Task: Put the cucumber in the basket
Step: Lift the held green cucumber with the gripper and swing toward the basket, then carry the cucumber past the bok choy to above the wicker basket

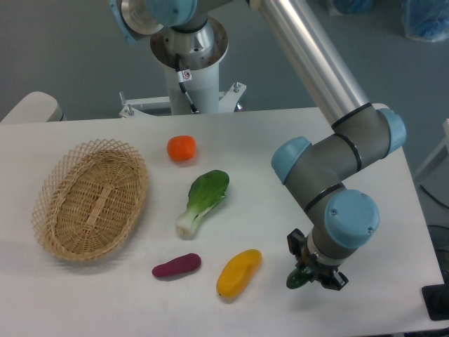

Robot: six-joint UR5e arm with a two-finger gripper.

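Over the white tabletop (pixel 280 140) the end effector (pixel 313 272) sits low near the front right edge, pointing down beneath the arm's blue-capped wrist joint (pixel 351 217); a dark green, glossy tip of the cucumber (pixel 297 279) pokes out on its left side, the rest of it hidden behind the black fingers, and the fingers appear clamped around it, though the contact itself is too small and shadowed to see clearly; the cucumber is lifted clear of the tabletop. The basket (pixel 91 200), an oval of light tan wicker with an open-weave flared rim, lies at the far left, well apart from the end effector; nothing shows inside it. Between the two lie the other vegetables: an orange tomato-like fruit (pixel 182 148) towards the back, a bok choy (pixel 203 200) with its green leaf pointing back and its white stem to the front, a purple sweet potato (pixel 177 265) near the front, and a yellow-orange mango-shaped piece (pixel 238 272) just beside it on the right.
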